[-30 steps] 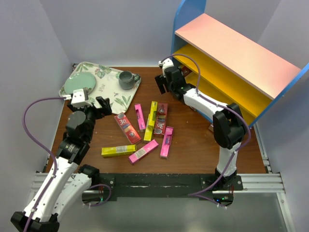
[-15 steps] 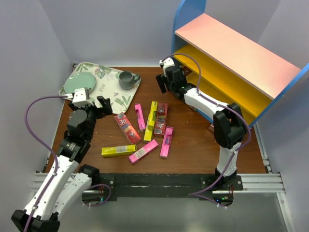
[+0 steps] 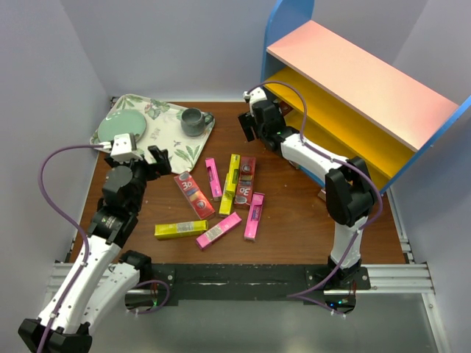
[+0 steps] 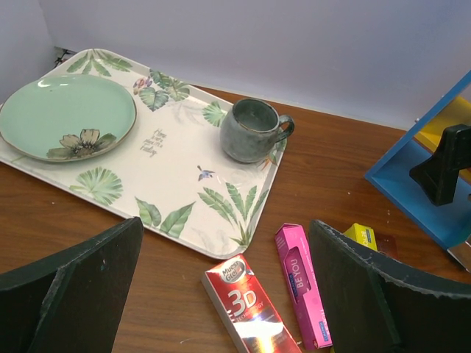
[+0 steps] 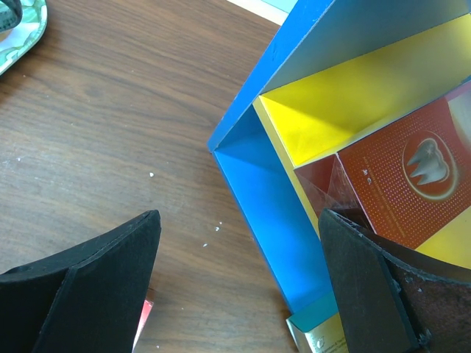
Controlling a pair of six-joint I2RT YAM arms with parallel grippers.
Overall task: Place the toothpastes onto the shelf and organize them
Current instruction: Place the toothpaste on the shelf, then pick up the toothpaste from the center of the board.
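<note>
The wooden table point(image 3: 294, 220) carries the shelf point(image 3: 360, 77) at its far right, with blue sides, a pink top board and yellow boards. The right wrist view shows one dark red carton point(image 5: 412, 184) printed with a white tooth inside a yellow compartment. A teal-and-gold carton corner point(image 5: 316, 334) shows at that view's bottom edge.

The floral tray point(image 3: 169, 140) at far left holds one green plate point(image 3: 121, 129) and one grey cup point(image 3: 193, 121). The script on the tray is too small to read.

The left gripper point(image 4: 227, 226) hovers by the tray's near edge, fingers spread wide and empty. The right gripper point(image 5: 239, 217) hangs beside the shelf's blue side panel, also wide and empty.

Seven toothpastes point(image 3: 230, 184) lie loose mid-table: three pink, two yellow, two dark red. One red box point(image 4: 246, 309) reads "3D". The pink box point(image 4: 302, 283) beside it reads "BE YOU".
</note>
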